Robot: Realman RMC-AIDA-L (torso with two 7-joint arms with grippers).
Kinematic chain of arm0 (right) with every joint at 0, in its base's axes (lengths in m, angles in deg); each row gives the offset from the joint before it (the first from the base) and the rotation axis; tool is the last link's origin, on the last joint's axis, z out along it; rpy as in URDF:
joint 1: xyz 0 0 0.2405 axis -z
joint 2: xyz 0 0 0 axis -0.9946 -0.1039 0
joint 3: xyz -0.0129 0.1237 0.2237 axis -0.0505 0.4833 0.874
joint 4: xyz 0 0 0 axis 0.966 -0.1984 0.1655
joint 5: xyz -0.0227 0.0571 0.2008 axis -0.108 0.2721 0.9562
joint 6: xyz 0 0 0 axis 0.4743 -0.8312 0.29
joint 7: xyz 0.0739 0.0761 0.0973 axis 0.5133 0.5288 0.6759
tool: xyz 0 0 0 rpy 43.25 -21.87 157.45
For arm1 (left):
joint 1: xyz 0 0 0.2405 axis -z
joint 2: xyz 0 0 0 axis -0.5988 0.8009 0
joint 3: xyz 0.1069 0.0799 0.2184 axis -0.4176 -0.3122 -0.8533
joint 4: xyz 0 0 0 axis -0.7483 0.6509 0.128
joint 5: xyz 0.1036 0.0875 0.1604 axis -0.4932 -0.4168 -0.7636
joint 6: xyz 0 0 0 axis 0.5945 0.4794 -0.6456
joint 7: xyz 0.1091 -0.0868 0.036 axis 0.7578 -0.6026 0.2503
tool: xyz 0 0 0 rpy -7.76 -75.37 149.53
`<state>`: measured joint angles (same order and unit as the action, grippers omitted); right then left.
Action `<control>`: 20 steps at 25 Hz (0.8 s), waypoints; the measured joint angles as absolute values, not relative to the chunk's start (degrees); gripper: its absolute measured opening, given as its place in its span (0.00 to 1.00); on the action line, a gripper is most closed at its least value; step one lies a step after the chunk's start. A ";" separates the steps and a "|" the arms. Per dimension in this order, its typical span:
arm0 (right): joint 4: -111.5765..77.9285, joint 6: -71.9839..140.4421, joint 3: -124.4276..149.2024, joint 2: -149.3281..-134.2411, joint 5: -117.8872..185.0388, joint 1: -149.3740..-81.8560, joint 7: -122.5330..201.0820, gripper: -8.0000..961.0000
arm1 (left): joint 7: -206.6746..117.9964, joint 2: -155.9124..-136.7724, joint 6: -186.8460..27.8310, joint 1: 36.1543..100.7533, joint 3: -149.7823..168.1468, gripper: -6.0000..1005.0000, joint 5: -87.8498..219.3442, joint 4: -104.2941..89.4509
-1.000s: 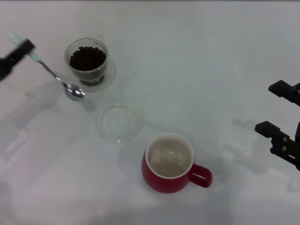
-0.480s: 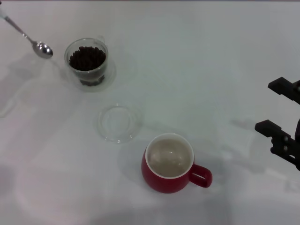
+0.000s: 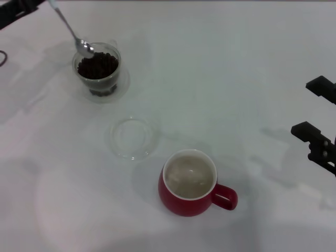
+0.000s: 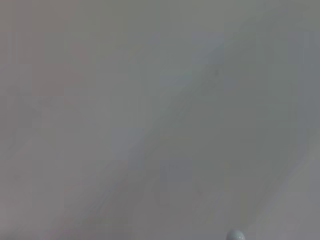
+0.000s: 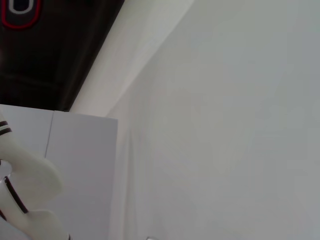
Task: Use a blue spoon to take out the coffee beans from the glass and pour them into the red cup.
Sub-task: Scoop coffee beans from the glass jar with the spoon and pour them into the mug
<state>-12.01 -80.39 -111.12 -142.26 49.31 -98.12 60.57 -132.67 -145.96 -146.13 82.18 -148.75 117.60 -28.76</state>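
Observation:
The blue spoon hangs tilted from the top left corner, its pale handle end up in my left gripper, which is shut on it. Its silver bowl sits just over the far left rim of the glass, right above the coffee beans that fill the glass. No beans can be made out in the spoon's bowl. The red cup stands upright near the front, with nothing in its cream inside and its handle pointing right. My right gripper waits open at the right edge, far from everything.
The glass stands on a clear saucer. A second flat clear saucer lies between the glass and the red cup. The left wrist view shows only white table and a small pale rounded tip.
The spoon swung from the far left edge to the right, and its bowl now sits over the glass rim. The left gripper moved to the top corner. The right gripper rose slightly.

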 joint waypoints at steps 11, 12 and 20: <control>-12.11 -80.38 -111.12 -142.34 49.95 -98.28 61.49 0.73 | -136.10 -146.50 -138.47 84.31 -148.73 0.13 110.13 -25.37; -12.11 -80.37 -111.12 -142.34 50.09 -98.27 61.52 0.73 | -136.30 -146.56 -138.08 84.22 -148.73 0.13 110.07 -25.10; -12.05 -80.33 -111.12 -142.17 50.57 -98.87 62.88 0.73 | -139.79 -147.02 -135.83 82.58 -148.69 0.13 110.67 -23.53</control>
<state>-12.05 -80.33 -111.12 -142.17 50.57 -98.87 62.88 -139.79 -147.02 -135.83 82.58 -148.69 110.67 -23.53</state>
